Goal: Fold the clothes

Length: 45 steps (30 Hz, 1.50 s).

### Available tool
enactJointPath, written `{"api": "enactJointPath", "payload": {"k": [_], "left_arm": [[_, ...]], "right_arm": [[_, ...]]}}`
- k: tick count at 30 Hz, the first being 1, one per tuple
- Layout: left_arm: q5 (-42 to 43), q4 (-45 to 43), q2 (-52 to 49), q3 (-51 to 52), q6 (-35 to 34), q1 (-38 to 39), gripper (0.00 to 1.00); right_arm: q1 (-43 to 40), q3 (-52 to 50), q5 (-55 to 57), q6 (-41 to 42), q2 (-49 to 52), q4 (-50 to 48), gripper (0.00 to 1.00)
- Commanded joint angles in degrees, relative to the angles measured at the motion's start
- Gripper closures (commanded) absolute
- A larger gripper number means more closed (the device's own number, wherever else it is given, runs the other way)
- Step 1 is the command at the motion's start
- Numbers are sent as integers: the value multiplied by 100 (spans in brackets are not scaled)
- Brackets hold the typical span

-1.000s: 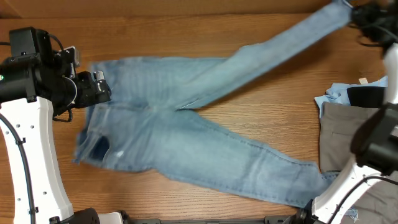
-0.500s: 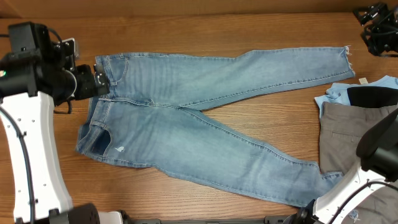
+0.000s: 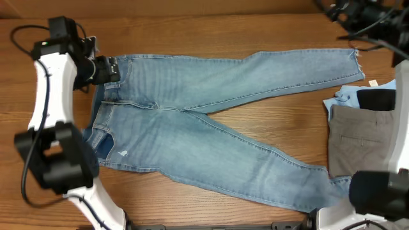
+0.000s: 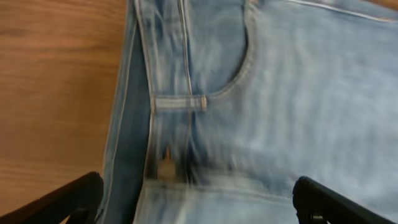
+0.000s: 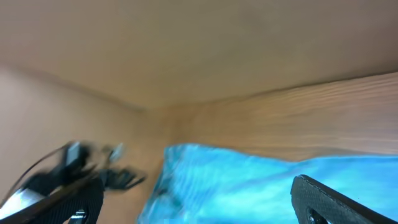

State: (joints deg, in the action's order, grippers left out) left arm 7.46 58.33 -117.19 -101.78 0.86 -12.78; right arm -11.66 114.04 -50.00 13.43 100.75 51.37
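The pair of light blue washed-denim jeans [image 3: 211, 121] lay spread flat on the brown wooden table [image 3: 192, 38], with nothing gripping them. The waist lay toward the left edge. One leg ran along the far side toward the far right corner and ended in a frayed hem [image 3: 355, 56]. The other leg ran diagonally toward the near right corner, so the two legs formed an open V. A small white fleck [image 3: 123, 153] showed on the denim near the waist.

The left gripper [image 3: 110, 69] stood at the far corner of the waistband. In the left wrist view its fingers [image 4: 68, 199] were spread wide, one to each side. The waistband, a belt loop [image 4: 180, 102] and a curved pocket seam [image 4: 245, 68] lay below them, and no denim was pinched.

The right gripper [image 3: 348, 11] was at the far right corner, apart from the hem and blurred in the overhead view. In the right wrist view its fingers [image 5: 336, 199] were also spread, with nothing between them. Blurred blue cloth [image 5: 249, 180] lay beneath; which garment it was could not be determined.

At the right edge lay folded plain grey trousers [image 3: 361, 140]. A black garment [image 3: 377, 99] and a pale-blue garment [image 3: 344, 97] lay at their far end. The lower jeans leg ended just beside this pile.
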Motion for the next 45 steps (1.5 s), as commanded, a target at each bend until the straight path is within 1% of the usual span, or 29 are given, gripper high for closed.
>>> {"api": "enactJointPath", "payload": {"k": [1,4,9,12,14,15,18,19,20,21,25,29,31,33,37,39,41,42,43,44,45], "left_arm": [[-39,-380,-555,-103,127,-22,0],[-39,-800,-1029,-103,107,-22,1],[11,-1209,-1580,-103,109,-22,4],[190,-1377,-1725,-103,109,-17,12],[271,-1484,-1753,-103,109,-15,24],[267,-1519,-1755,-103,109,-15,35],[262,-1637,-1755,-103,109,-15,57],[262,-1659,-1755,-103,109,-17,67],[262,-1665,-1755,-103,109,-24,79],[264,-1692,-1753,-103,90,-33,96],[262,-1858,-1716,-203,-46,-116,96],[256,-1871,-1700,-739,-835,-433,96],[269,-1718,-1683,-1263,-1270,-754,96],[280,-1519,-1670,-1836,-1484,-1088,96],[595,-1266,-1665,-2667,-1482,-1572,96],[656,-1095,-1665,-2876,-1478,-1733,96],[654,-951,-1665,-2929,-1322,-1810,95],[654,-883,-1665,-2929,-1222,-1836,87],[656,-782,-1665,-2929,-1095,-1847,75],[654,-699,-1665,-2929,-973,-1849,53],[651,-610,-1665,-2929,-857,-1847,41]], "right_arm": [[332,85,-61,-197,-35,195,0],[640,83,101,-221,-35,457,0],[1126,83,907,-483,-35,903,0],[1388,79,1556,-498,-35,1130,0],[1521,79,1880,-496,-35,1202,0],[1582,79,2006,-496,-35,1217,0],[1733,79,2240,-496,-35,1217,0],[1759,79,2240,-496,-35,1215,0],[1775,79,2240,-496,-33,1215,0],[1784,79,2238,-494,-22,1215,0],[1784,79,2238,-494,-11,1241,0],[1784,79,2240,-494,-11,1318,0],[1784,76,2275,-494,0,1379,0],[1788,74,2420,-496,24,1497,0],[1794,72,2599,-564,116,1766,0],[1808,66,2599,-713,210,1915,0],[1827,48,2601,-754,306,2006,0],[1838,15,2599,-752,345,2009,0],[1847,-22,2601,-754,372,2006,0],[1847,-66,2599,-752,409,2002,0],[1847,-109,2599,-752,446,2004,0]]}}
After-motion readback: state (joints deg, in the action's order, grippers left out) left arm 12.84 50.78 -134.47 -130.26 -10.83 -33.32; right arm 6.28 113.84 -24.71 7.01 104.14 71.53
